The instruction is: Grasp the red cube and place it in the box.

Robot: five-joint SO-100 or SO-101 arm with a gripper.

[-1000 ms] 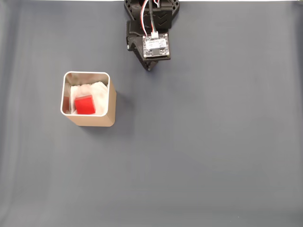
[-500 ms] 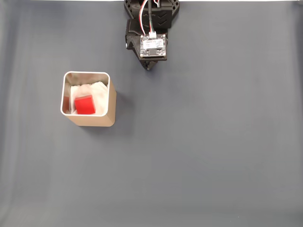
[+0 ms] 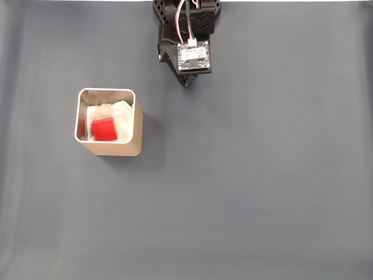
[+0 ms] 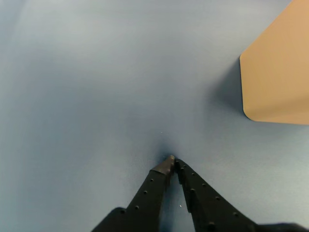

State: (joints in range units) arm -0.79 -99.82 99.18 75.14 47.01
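Note:
In the fixed view the red cube (image 3: 104, 129) lies inside the box (image 3: 110, 148), on its white lining. The box is a beige square container with a silvery rim, standing left of centre on the grey-blue mat. Its tan side wall (image 4: 277, 72) shows at the right edge of the wrist view. The arm is folded back at the top centre of the fixed view, well apart from the box, with the gripper (image 3: 186, 84) pointing down at the mat. In the wrist view the gripper (image 4: 172, 159) has its two black fingertips touching, with nothing between them.
The grey-blue mat (image 3: 250, 186) covers the whole table. A small white circuit board (image 3: 193, 56) with red and white wires sits on top of the arm.
The arm's wrist has shifted slightly right and turned a little at the top of the fixed view. The cube and box have not moved.

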